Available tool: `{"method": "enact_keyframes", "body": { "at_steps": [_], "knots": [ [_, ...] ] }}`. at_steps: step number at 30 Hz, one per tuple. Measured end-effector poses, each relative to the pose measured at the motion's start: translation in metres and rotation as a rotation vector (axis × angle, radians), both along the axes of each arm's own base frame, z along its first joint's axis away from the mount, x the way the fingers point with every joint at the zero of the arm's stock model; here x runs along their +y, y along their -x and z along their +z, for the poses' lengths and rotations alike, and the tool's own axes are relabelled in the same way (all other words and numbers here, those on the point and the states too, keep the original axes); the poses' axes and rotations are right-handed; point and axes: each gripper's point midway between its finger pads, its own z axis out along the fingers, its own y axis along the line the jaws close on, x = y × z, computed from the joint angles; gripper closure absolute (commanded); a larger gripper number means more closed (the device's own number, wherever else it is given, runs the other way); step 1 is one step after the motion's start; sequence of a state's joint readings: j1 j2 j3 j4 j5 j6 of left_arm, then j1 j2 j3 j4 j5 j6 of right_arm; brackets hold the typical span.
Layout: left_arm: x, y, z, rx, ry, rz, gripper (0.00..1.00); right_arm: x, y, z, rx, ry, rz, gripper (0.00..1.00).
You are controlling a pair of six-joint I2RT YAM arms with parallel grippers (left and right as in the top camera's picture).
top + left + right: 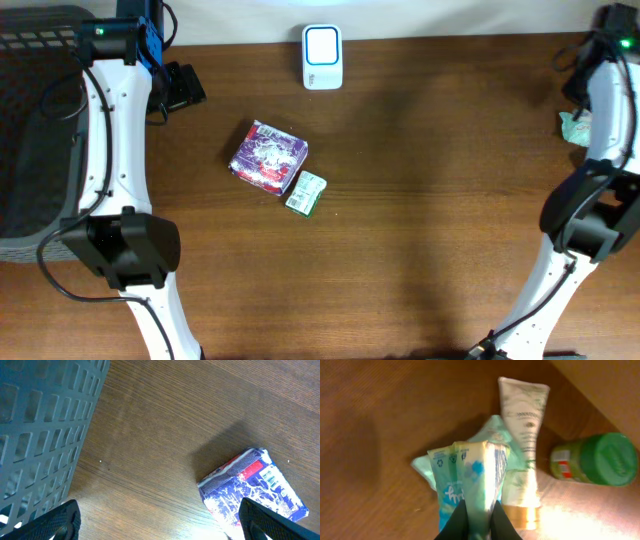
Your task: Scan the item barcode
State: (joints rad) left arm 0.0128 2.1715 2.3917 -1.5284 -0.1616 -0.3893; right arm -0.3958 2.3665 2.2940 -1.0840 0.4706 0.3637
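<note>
Right wrist view: the right hand (477, 510) is pinched shut on a soft teal-and-white packet (470, 475) low in the frame, just beside a cream tube (524, 430), with a green-lidded jar (600, 457) at right. The hold seems to take only the packet's end, so the limp pouch could fold or slip on the way to the white scanner (322, 57) at top centre overhead, hiding its barcode. The left hand (157, 510) hangs wide open and empty above the counter (165, 420), near a purple packet (255, 490).
</note>
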Motion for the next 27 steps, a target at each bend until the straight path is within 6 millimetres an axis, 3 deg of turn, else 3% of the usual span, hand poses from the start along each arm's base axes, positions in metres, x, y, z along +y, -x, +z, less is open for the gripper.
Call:
{"method": "enact_keyframes", "body": {
  "at_steps": [1,2,3,4,5,6,7,10,12,13,17,18,19,22,24,26,27],
  "knots": [
    [0.0,0.0,0.0,0.0,0.0,0.0,0.01,-0.008,0.006,-0.001,0.004,-0.003,-0.019,0.92],
    [0.0,0.0,0.0,0.0,0.0,0.0,0.01,-0.013,0.009,-0.001,0.003,-0.003,-0.03,0.73],
    [0.0,0.0,0.0,0.0,0.0,0.0,0.01,-0.016,0.011,0.0,0.002,-0.003,-0.038,0.66],
    [0.0,0.0,0.0,0.0,0.0,0.0,0.01,-0.019,0.013,-0.001,0.003,-0.003,-0.044,0.65],
    [0.0,0.0,0.0,0.0,0.0,0.0,0.01,-0.022,0.015,-0.001,0.001,-0.004,-0.054,0.52],
    [0.0,0.0,0.0,0.0,0.0,0.0,0.01,-0.025,0.018,-0.001,0.004,-0.004,-0.058,0.2],
    [0.0,0.0,0.0,0.0,0.0,0.0,0.01,-0.028,0.021,-0.001,0.009,-0.007,-0.067,0.01],
    [0.0,0.0,0.0,0.0,0.0,0.0,0.01,-0.029,0.025,-0.004,0.013,-0.027,-0.066,0.02],
    [0.0,0.0,0.0,0.0,0.0,0.0,0.01,-0.016,0.012,-0.009,-0.016,-0.104,0.01,0.01],
    [0.0,0.0,0.0,0.0,0.0,0.0,0.01,0.0,0.0,-0.013,-0.042,-0.175,0.091,0.02],
    [0.0,0.0,0.0,0.0,0.0,0.0,0.01,0.066,-0.035,-0.018,-0.119,-0.372,0.304,0.39],
    [0.0,0.0,0.0,0.0,0.0,0.0,0.01,0.089,-0.043,-0.018,-0.136,-0.422,0.354,0.51],
    [0.0,0.0,0.0,0.0,0.0,0.0,0.01,0.121,-0.053,-0.017,-0.146,-0.479,0.419,0.51],
    [0.0,0.0,0.0,0.0,0.0,0.0,0.01,0.199,-0.052,-0.023,-0.069,-0.581,0.541,0.34],
    [0.0,0.0,0.0,0.0,0.0,0.0,0.01,0.259,-0.041,-0.027,0.014,-0.651,0.625,0.25],
    [0.0,0.0,0.0,0.0,0.0,0.0,0.01,0.315,-0.03,-0.028,0.083,-0.69,0.721,0.02],
    [0.0,0.0,0.0,0.0,0.0,0.0,0.01,0.34,-0.019,-0.03,0.132,-0.71,0.754,0.01]
  ]
}}
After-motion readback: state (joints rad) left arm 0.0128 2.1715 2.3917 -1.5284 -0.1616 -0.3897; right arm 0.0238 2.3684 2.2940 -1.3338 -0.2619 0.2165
